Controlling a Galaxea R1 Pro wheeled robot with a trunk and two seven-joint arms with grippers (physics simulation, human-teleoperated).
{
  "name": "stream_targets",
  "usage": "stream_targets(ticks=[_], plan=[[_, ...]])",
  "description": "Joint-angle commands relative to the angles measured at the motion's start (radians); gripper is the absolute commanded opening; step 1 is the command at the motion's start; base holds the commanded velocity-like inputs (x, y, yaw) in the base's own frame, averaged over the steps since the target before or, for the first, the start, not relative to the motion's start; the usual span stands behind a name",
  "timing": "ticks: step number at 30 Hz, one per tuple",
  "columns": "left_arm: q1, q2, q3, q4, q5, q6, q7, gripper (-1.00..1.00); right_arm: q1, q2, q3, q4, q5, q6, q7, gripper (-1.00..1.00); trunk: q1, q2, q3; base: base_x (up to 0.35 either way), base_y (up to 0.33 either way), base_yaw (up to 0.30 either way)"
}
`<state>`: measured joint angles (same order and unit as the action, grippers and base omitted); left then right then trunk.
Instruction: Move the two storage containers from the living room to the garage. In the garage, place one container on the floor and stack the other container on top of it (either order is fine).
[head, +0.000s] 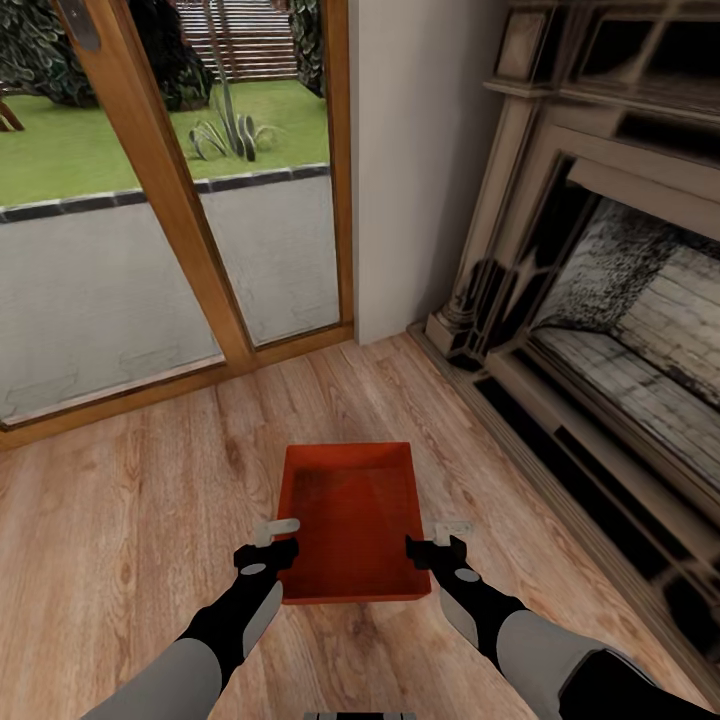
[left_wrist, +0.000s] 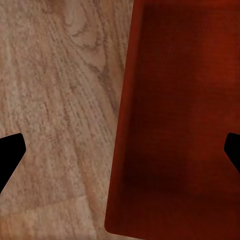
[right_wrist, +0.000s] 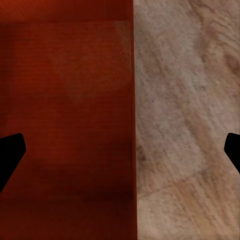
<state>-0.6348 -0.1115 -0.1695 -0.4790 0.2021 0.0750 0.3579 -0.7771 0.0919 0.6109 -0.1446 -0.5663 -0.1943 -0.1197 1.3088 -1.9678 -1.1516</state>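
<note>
On the light wood-plank floor (head: 130, 500), an orange-red rectangular bin (head: 352, 525) is straddled at each side wall by the spread left end effector (head: 272, 540) and right end effector (head: 432, 535).

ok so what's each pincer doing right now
Left pincer: open, straddling the left wall of the storage container.
Right pincer: open, straddling its right wall.
</note>
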Motion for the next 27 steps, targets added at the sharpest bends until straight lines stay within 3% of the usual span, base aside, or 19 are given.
stream_targets(ticks=[1,27], plan=[[0.000,0.001,-0.008,-0.003,0.010,0.005,0.009,1.00,-0.001,0.000,0.009,0.000,-0.007,-0.001,-0.005,1.00,0.000,0.000,-0.001,0.000,0.000,0.000],[0.000,0.002,-0.004,-0.005,0.016,0.004,0.010,1.00,-0.001,0.000,0.009,0.000,-0.007,-0.001,-0.005,1.00,0.008,-0.014,-0.007,0.000,0.000,0.000]])
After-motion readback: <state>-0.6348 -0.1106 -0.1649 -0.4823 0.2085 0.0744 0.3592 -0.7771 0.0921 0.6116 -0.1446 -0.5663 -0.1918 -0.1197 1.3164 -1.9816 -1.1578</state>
